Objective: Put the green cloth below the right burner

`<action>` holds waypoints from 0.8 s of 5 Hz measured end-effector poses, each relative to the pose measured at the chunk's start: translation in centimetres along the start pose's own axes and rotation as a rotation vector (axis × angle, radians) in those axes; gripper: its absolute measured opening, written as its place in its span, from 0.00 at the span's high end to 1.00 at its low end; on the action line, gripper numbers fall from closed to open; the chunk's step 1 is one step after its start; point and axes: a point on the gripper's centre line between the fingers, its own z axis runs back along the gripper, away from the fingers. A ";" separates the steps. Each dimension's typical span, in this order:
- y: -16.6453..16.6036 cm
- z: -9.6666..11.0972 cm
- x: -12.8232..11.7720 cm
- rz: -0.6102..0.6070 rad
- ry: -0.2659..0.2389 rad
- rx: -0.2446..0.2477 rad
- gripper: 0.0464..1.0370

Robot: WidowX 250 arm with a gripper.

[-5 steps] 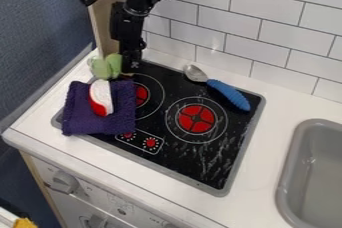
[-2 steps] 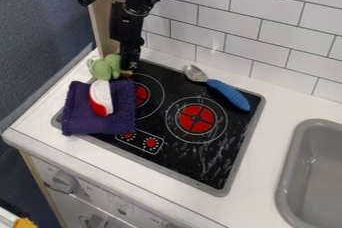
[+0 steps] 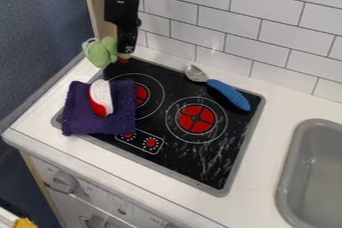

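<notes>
At the stove's back left corner, my gripper (image 3: 124, 51) hangs low over the stove's edge, shut on the green cloth (image 3: 100, 52). The cloth bunches out to the left of the fingers, held up off the surface. The right burner (image 3: 196, 119), a red disc inside white rings, lies uncovered to the lower right of the gripper. Black stovetop with pale streaks (image 3: 207, 159) stretches from this burner to the front edge.
A purple cloth (image 3: 83, 114) covers the stove's left side, with a red and white brush-like object (image 3: 101, 97) on top. Behind the right burner lies a blue-handled spoon (image 3: 228, 94). A grey sink (image 3: 320, 172) is at the right, a tiled wall (image 3: 220, 27) behind.
The gripper has risen, and the green cloth has come up with it. A small red patch at the stove's back left corner has come into sight.
</notes>
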 end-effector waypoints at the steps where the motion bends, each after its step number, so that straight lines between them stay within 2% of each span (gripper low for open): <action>1: 1.7 2.3 -0.1 -0.036 0.047 -0.030 0.95; 2: 5.1 4.4 -1.2 -0.121 0.091 -0.044 0.95; 3: 9.3 5.5 -2.3 -0.243 0.123 -0.051 0.95; 4: 13.0 5.5 -3.4 -0.376 0.131 -0.038 0.95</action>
